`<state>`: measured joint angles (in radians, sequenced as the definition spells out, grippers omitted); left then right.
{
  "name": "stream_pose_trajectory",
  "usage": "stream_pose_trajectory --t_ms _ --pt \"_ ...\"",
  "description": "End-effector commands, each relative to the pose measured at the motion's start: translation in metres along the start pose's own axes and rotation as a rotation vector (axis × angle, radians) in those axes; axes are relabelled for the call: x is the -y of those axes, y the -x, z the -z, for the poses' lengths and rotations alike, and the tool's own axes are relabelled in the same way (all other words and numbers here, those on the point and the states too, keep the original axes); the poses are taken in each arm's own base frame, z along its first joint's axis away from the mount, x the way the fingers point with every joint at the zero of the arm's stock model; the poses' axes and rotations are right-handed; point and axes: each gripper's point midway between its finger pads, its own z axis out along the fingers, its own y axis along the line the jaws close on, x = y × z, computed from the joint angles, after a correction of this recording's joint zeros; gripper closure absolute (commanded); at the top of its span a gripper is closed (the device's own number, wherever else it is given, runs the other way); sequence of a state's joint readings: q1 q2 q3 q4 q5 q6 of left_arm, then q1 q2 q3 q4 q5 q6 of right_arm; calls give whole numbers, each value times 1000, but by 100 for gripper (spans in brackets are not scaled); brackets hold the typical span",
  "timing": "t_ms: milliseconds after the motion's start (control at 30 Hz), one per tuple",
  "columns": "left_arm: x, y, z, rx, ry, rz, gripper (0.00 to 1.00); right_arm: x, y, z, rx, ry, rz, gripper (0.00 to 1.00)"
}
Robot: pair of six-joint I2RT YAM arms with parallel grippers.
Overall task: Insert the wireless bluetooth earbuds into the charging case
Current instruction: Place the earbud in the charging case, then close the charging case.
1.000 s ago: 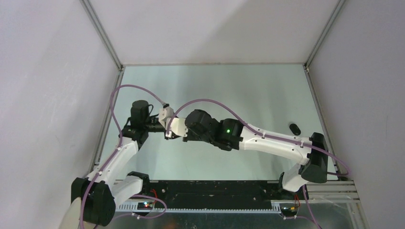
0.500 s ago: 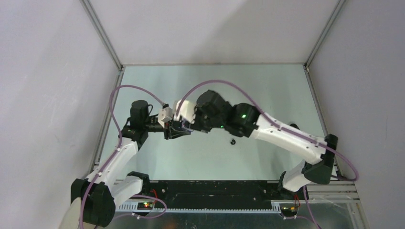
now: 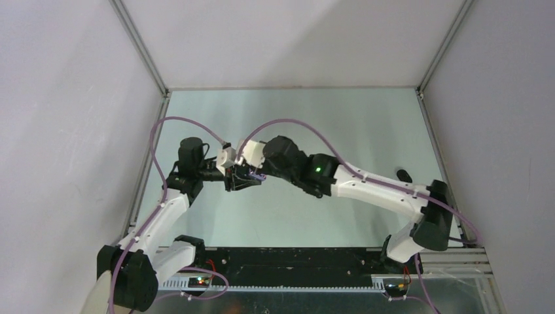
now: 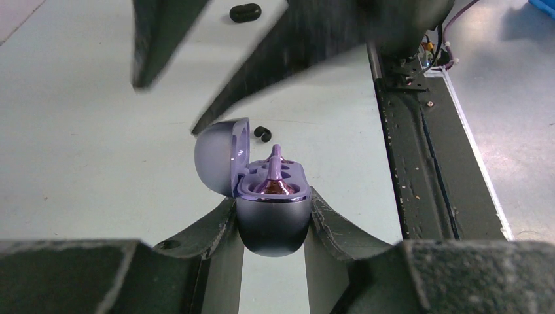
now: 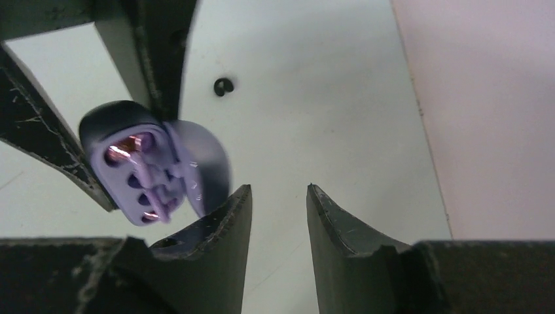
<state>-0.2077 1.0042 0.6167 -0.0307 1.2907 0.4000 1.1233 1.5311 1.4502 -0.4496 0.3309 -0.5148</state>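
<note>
My left gripper (image 4: 271, 199) is shut on the dark body of the purple charging case (image 4: 273, 222), whose lid (image 4: 218, 156) stands open to the left. A glossy purple earbud (image 4: 275, 173) sits in the case with its stem pointing up. My right gripper (image 5: 278, 196) hangs open and empty just right of the blurred case (image 5: 141, 170); its dark fingers (image 4: 157, 39) show blurred above the case in the left wrist view. One black earbud (image 4: 262, 133) lies on the table beyond the case, not the black earbud (image 5: 224, 86) in the right wrist view.
A black oval object (image 3: 404, 175) lies near the table's right edge, the same black oval (image 4: 245, 12) in the left wrist view. The two grippers (image 3: 243, 175) meet left of the pale green table's (image 3: 340, 124) middle. Grey walls enclose three sides.
My right gripper has gone from shut to open and drawn slightly back from the case, its arm lifting and then settling. The left gripper and the case have stayed put.
</note>
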Motion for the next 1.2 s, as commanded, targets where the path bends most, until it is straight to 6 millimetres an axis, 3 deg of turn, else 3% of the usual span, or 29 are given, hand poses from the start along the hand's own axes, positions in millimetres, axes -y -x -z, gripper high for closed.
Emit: stream_pose_trajectory --t_ms 0,133,333,500,633,800,933,1067,1167 --pt "6 12 0 26 -28 -66 100 -5 17 -4 46 -12 -3 59" --pt "6 12 0 24 -20 -70 100 -21 23 11 80 132 -42 59" --pt "4 9 -1 21 -21 -56 100 -28 32 39 162 287 -115 60" --pt "4 10 -1 20 -20 -55 100 -43 39 50 195 436 -166 61" --pt "6 11 0 24 -24 -70 100 -41 42 50 196 506 -234 61" --pt "14 9 1 25 -62 -141 100 -6 47 50 233 531 -378 62" --pt "19 5 2 16 -82 -153 100 10 42 41 211 563 -495 61" --pt "25 6 3 22 -101 -183 100 2 33 18 166 582 -546 61" --pt "27 7 3 26 -107 -189 100 -20 27 4 111 648 -545 61"
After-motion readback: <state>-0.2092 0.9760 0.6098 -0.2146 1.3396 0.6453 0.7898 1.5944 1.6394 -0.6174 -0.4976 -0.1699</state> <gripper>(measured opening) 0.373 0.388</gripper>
